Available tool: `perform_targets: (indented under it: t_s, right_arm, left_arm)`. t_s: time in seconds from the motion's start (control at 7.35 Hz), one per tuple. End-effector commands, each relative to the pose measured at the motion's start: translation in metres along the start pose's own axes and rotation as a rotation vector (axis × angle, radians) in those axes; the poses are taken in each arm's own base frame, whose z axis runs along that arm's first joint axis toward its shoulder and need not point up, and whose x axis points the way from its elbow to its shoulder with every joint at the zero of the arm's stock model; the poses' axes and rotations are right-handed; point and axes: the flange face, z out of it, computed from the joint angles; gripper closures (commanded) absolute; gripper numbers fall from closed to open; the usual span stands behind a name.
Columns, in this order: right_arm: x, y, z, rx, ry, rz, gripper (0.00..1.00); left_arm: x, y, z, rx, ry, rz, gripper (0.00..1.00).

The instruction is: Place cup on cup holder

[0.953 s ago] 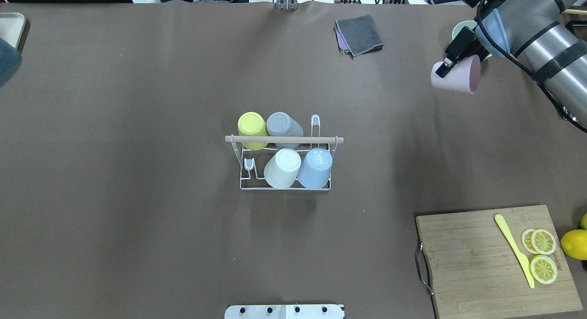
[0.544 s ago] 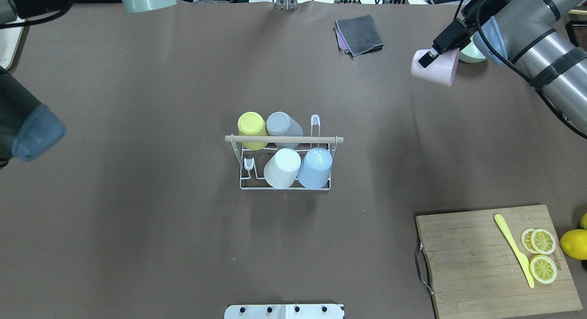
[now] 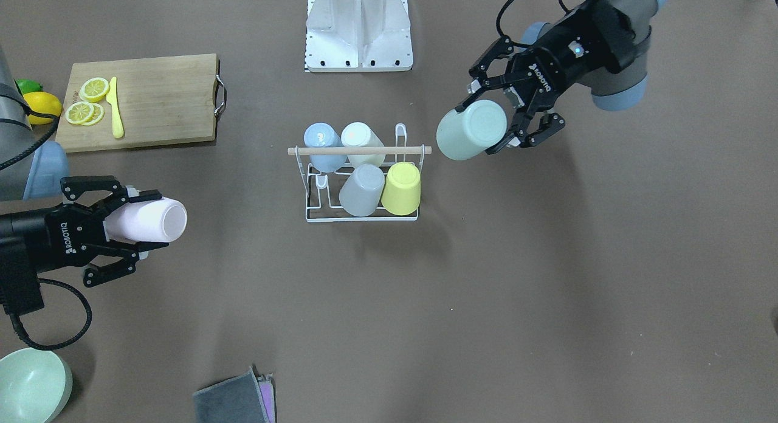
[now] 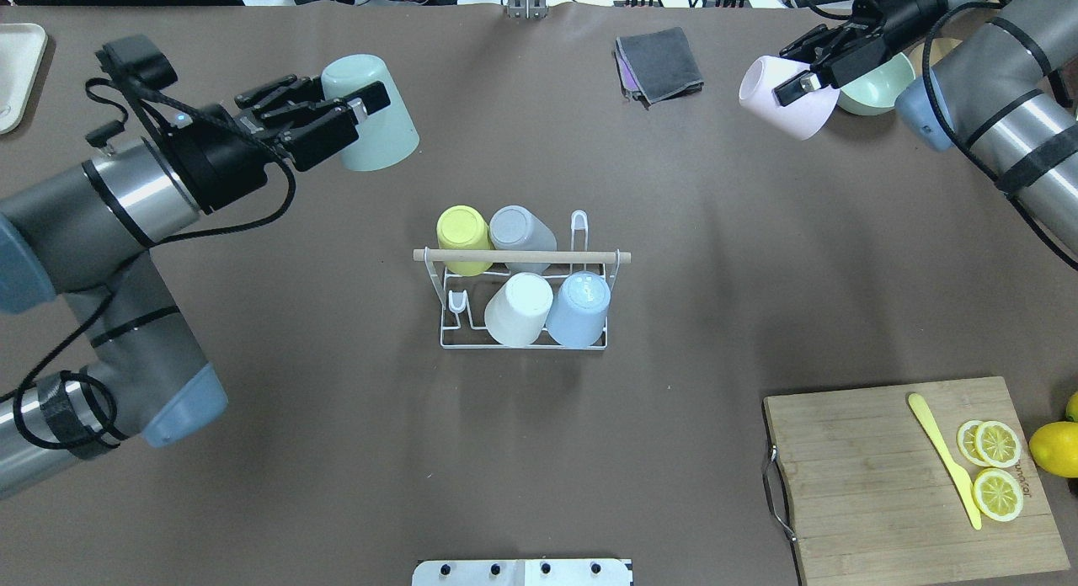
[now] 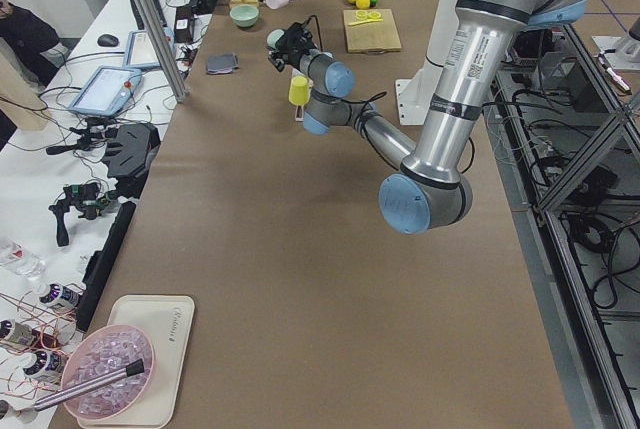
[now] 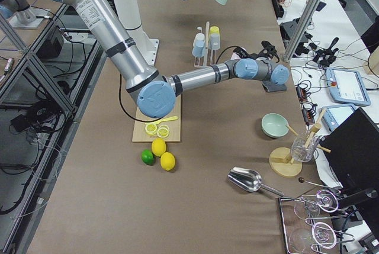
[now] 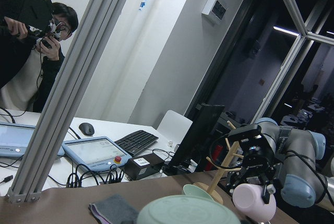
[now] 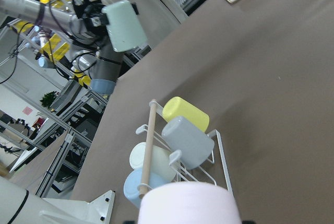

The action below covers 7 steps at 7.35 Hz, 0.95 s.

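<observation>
The cup holder (image 4: 442,316) is a white wire rack with a wooden rod (image 4: 522,256), mid-table; it also shows in the front view (image 3: 307,195). It holds upturned yellow, grey, white and blue cups. Two prongs are free: far right (image 4: 579,226) and near left (image 4: 457,304). My left gripper (image 4: 354,119) is shut on a mint green cup (image 4: 387,140), held in the air left of and beyond the rack. My right gripper (image 4: 796,85) is shut on a pink cup (image 4: 779,106), held far right at the back. In the front view the mint green cup (image 3: 465,134) and the pink cup (image 3: 164,221) lie sideways.
A wooden cutting board (image 4: 867,485) with lemon slices and a yellow knife (image 4: 943,460) lies near right, a lemon (image 4: 1057,447) beside it. A grey cloth (image 4: 661,62) and a mint green bowl (image 4: 876,93) sit at the back. A white tray (image 4: 17,51) is far left.
My left arm has swung into view, carrying the mint green cup right and toward the rack. My right gripper has carried the pink cup left and farther back.
</observation>
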Motion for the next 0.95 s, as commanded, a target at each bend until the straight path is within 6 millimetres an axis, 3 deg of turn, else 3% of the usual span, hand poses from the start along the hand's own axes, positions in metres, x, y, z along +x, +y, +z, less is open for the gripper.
perform_targets:
  t_s: [0.0,0.14,0.27,0.68,0.82]
  right_arm:
    - [-0.009,0.020,-0.013,0.131,-0.046,-0.290,0.69]
    - [-0.006,0.038,-0.014,0.201,-0.044,-0.409,0.69]
    - [0.001,0.049,-0.003,0.289,-0.049,-0.515,0.68]
    - [0.016,0.068,0.073,0.520,-0.068,-0.752,0.68]
    - [0.017,0.067,0.079,0.536,-0.067,-0.776,0.68]
  left_arm:
    - [0.030,0.052,0.010,0.021,-0.036,0.043,1.00]
    - [0.044,0.067,0.010,0.032,-0.045,0.051,1.00]
    - [0.056,0.079,0.008,0.037,-0.053,0.056,1.00]
    - [0.104,0.128,-0.006,0.041,-0.023,0.078,1.00]
    - [0.105,0.130,-0.009,0.059,-0.034,0.079,1.00]
